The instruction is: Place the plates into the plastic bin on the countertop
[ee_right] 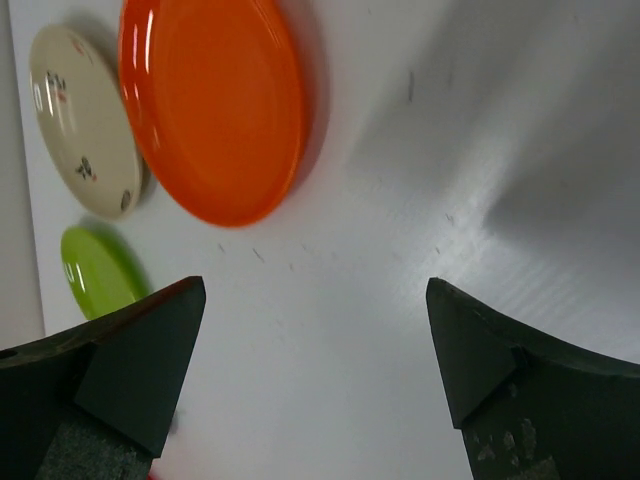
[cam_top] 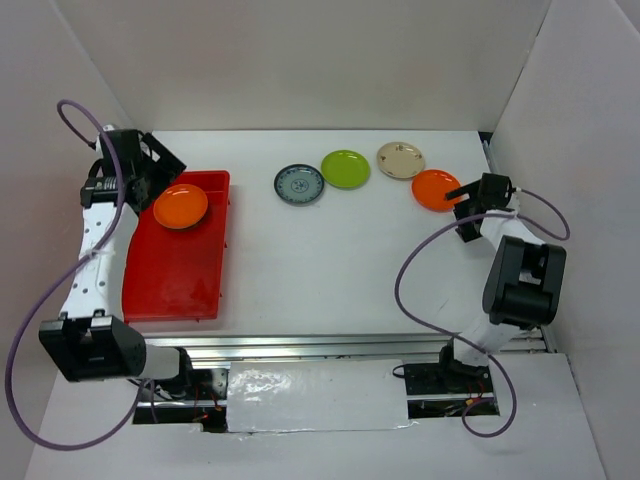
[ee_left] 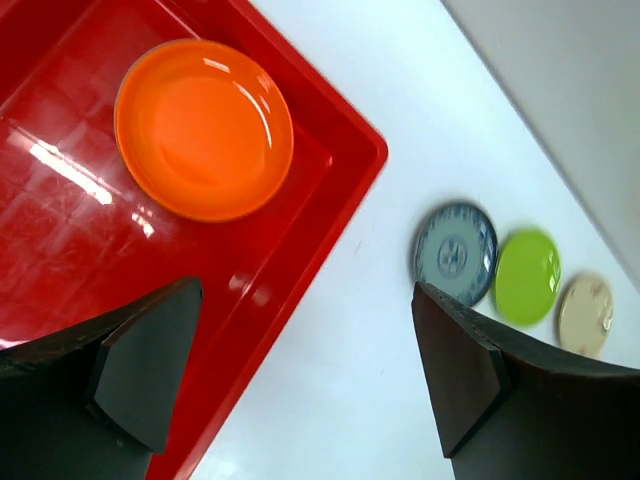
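Glossy and hard, the loose orange plate, upper left in my right wrist view, looks light, slick and chippable; its thin rim seems best to pinch. My right gripper gapes empty near it; my left gripper gapes above the red bin, which contains the other orange plate. Blue-grey plate, green plate and cream plate sit on the countertop, upper centre overhead.

top external high above near edge, looking down on whole desk, left wrist close over red bin corner, facing right across desk, right wrist low beside loose orange plate, lime plate and cream plate shared by all three
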`<state>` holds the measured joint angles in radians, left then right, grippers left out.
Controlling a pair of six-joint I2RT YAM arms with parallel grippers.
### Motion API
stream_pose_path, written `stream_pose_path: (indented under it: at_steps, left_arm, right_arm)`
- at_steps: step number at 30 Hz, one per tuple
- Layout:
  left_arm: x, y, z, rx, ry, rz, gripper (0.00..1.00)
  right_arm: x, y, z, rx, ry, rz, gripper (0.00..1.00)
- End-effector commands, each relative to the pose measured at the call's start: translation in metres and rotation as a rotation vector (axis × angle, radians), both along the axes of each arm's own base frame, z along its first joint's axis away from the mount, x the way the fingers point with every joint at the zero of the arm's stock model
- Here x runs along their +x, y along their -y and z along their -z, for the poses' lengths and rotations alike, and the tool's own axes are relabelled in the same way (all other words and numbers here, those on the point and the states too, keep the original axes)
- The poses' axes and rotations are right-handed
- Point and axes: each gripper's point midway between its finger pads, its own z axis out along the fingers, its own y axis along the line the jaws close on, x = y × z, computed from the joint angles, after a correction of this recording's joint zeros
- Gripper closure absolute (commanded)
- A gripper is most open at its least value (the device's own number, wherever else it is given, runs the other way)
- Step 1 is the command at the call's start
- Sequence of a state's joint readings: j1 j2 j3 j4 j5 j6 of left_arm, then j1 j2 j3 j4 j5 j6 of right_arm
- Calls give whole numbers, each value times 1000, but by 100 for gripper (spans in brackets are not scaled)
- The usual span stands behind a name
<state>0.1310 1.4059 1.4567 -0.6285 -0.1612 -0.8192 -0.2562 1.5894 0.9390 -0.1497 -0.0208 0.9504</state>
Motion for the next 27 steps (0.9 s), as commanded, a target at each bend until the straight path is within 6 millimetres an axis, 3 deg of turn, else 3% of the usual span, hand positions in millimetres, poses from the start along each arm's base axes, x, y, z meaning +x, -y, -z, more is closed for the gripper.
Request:
stream_pose_path:
  at_steps: [1,6,11,15,22,23,26,27]
  left_arm:
    - [-30,27,23,24,-103,208,1]
    - [-51,51,33,-33,-53,342,1]
    - [-57,50,35,-12,-78,372,1]
    - [-54,50,32,-23,-50,378,1]
    - [-50,43,47,-81,-59,384,1]
    - [-50,40,46,-85,-54,378,1]
    - [-49,36,46,-84,-49,374,1]
    - [-50,36,45,-81,-47,375,1]
  right_arm:
    - [25,26,3,-16,-36,53,1]
    - [64,38,23,31,-58,15,10]
    - [80,39,38,101,-88,-9,20]
    - [89,40,47,112,-105,-18,38]
    - [94,35,51,144,-90,-53,69]
    - [96,34,49,146,-88,-58,82]
    - [90,32,49,143,-96,-64,100]
    - [91,33,43,135,-71,-65,100]
